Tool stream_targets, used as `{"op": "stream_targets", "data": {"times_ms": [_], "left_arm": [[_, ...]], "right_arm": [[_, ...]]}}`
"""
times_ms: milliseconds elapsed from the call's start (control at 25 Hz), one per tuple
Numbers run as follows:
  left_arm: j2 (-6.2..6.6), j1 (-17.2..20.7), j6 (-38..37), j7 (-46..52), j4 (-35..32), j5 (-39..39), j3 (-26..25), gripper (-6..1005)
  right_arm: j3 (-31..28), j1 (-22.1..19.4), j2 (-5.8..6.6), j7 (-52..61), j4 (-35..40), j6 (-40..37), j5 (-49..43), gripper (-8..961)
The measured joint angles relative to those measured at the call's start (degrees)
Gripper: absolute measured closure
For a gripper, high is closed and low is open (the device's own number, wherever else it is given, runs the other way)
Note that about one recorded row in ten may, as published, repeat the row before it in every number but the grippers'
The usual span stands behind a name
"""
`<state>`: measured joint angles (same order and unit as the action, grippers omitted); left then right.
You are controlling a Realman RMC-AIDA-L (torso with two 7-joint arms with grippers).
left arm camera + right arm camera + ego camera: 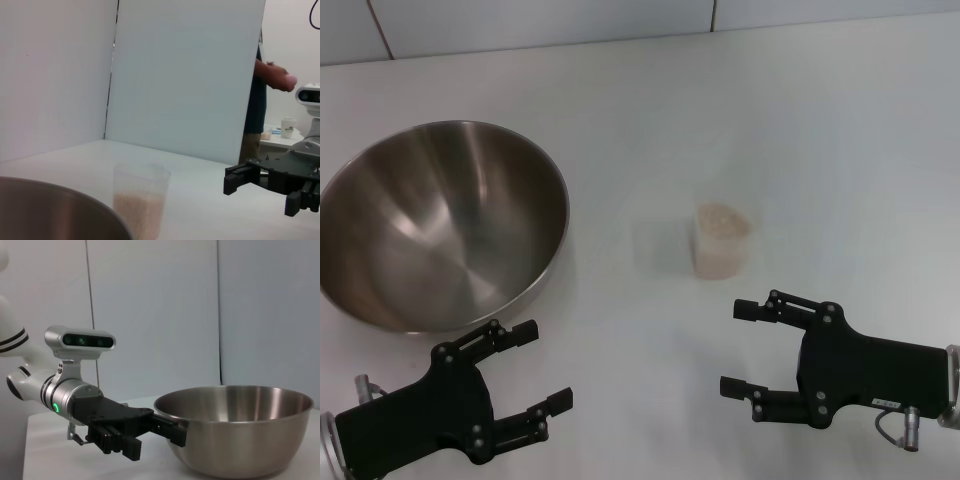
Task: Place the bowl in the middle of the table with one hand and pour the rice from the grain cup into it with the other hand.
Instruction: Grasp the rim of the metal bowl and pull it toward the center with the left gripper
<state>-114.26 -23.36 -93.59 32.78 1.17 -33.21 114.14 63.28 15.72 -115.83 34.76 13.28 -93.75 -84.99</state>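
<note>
The steel bowl [440, 225] sits empty on the left of the white table [820, 130]. The clear grain cup [722, 242] stands upright near the middle, about half full of rice [722, 218]. My left gripper [543, 366] is open and empty, just in front of the bowl's near rim. My right gripper [738, 348] is open and empty, in front of the cup and apart from it. The left wrist view shows the bowl's rim [50, 210], the cup [140, 205] and the right gripper [260, 192]. The right wrist view shows the bowl [240, 435] and the left gripper [155, 442] beside it.
White panels [540, 25] close off the table's far edge. In the left wrist view a person [265, 100] stands beyond the panel, next to a side table with cups [287, 127].
</note>
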Motion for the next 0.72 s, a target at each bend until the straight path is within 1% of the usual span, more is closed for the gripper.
{"op": "stream_targets", "data": {"times_ms": [400,440,480,520,560,600,680,720], "left_arm": [[0.01,-0.02,-0.12,0.00,-0.15,0.00,0.13,176],[0.15,0.47,-8.22,-1.05,-1.22,0.46,-0.69,176],[0.27,1.05,-13.13,-1.50,-2.37,0.87,-2.08,176],[0.40,1.49,-16.43,-1.50,-3.51,1.20,-3.22,177],[0.40,1.49,-16.43,-1.50,-3.51,1.20,-3.22,177],[1.05,3.85,-21.84,1.16,-8.95,1.30,-7.08,177],[1.93,6.88,-22.96,7.49,-18.06,0.90,-11.00,178],[2.32,7.92,-22.28,10.89,-22.27,0.46,-13.01,178]], "right_arm": [[-0.04,-0.41,-0.13,0.42,1.34,-0.11,-0.07,126],[-0.07,-0.43,-0.14,0.43,1.35,-0.19,-0.08,126],[-0.12,-0.46,-0.15,0.43,1.36,-0.30,-0.08,126],[-0.12,-0.49,-0.15,0.44,1.36,-0.33,-0.08,126],[-0.10,-0.50,-0.16,0.46,1.37,-0.37,-0.09,126],[-0.09,-0.51,-0.16,0.48,1.38,-0.39,-0.09,126],[-0.04,-0.60,-0.17,0.53,1.39,-0.48,-0.09,126],[-0.03,-0.66,-0.18,0.55,1.39,-0.49,-0.10,126]]}}
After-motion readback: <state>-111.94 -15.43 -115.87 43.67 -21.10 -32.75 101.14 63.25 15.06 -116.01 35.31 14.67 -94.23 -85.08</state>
